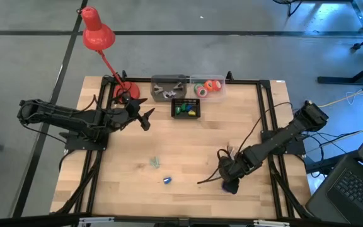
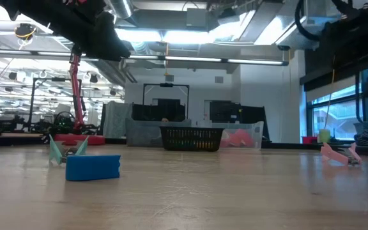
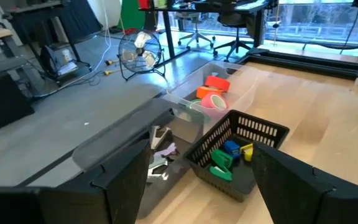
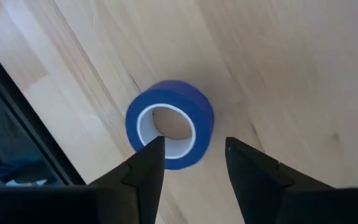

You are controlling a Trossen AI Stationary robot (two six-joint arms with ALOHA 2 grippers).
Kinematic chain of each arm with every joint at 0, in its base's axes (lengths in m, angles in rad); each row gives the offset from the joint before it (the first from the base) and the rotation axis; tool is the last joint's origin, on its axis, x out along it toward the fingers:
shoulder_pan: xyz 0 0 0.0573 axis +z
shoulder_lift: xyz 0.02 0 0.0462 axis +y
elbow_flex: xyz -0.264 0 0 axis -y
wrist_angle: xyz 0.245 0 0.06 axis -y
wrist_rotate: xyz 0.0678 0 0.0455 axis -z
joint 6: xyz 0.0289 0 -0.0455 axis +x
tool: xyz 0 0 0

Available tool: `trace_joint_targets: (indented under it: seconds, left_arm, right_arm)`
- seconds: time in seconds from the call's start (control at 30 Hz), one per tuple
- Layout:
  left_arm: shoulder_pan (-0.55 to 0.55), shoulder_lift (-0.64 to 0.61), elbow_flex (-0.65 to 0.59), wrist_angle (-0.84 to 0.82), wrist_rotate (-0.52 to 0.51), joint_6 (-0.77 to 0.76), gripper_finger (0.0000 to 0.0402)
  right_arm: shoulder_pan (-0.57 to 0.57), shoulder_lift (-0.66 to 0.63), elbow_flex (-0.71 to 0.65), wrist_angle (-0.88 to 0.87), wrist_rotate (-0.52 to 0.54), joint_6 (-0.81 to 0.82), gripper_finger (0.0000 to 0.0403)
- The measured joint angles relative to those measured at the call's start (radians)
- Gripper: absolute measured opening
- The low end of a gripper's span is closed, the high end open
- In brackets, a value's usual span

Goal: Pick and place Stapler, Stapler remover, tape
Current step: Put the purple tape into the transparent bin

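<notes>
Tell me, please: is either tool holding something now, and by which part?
Nothing is held. The right tool stands open over a blue tape roll lying on the table; the left tool is open and empty.

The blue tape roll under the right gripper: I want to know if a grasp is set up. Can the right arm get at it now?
Probably yes. The right gripper hangs over the blue tape roll with its jaws apart, and only bare table surrounds it.

one blue tape roll point(image 4: 169, 124), one basket point(image 1: 186, 108), one lamp point(image 1: 98, 31)
</notes>
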Motion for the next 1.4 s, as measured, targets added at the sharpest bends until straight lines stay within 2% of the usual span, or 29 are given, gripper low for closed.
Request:
trace_joint_targets:
  seconds: [0.2,0.53,0.6,0.7,0.73,0.87,1.03,1.4]
  left_arm:
    - [0.025,0.0,0.0,0.0,0.026,0.0,0.0269]
    - [0.053,0.0,0.0,0.003,0.073,0.0,0.0269]
    - [0.053,0.0,0.0,0.003,0.078,0.0,0.0269]
    - [0.053,0.0,0.0,0.004,0.078,-0.007,0.0269]
    - [0.053,0.0,0.0,0.004,0.078,-0.008,0.0269]
    - [0.053,0.0,0.0,0.004,0.078,-0.01,0.0269]
    - [0.053,0.0,0.0,0.008,0.088,-0.014,0.0269]
    - [0.053,0.0,0.0,0.008,0.115,-0.02,0.0269]
  right_arm:
    - [0.016,0.038,0.0,0.03,0.03,0.024,0.0172]
    - [0.016,0.165,0.001,0.03,-0.023,-0.045,0.0167]
    - [0.011,0.166,0.001,0.027,-0.029,-0.067,0.0144]
    - [-0.001,0.162,0.011,0.014,-0.052,-0.111,0.0063]
    - [-0.009,0.158,0.02,0.019,-0.066,-0.136,0.004]
    - [-0.044,0.145,0.065,0.019,-0.057,-0.253,0.0037]
    - [-0.147,0.145,0.142,-0.036,-0.02,-0.457,0.0037]
    - [-0.436,0.145,0.362,-0.327,0.193,-0.929,0.0037]
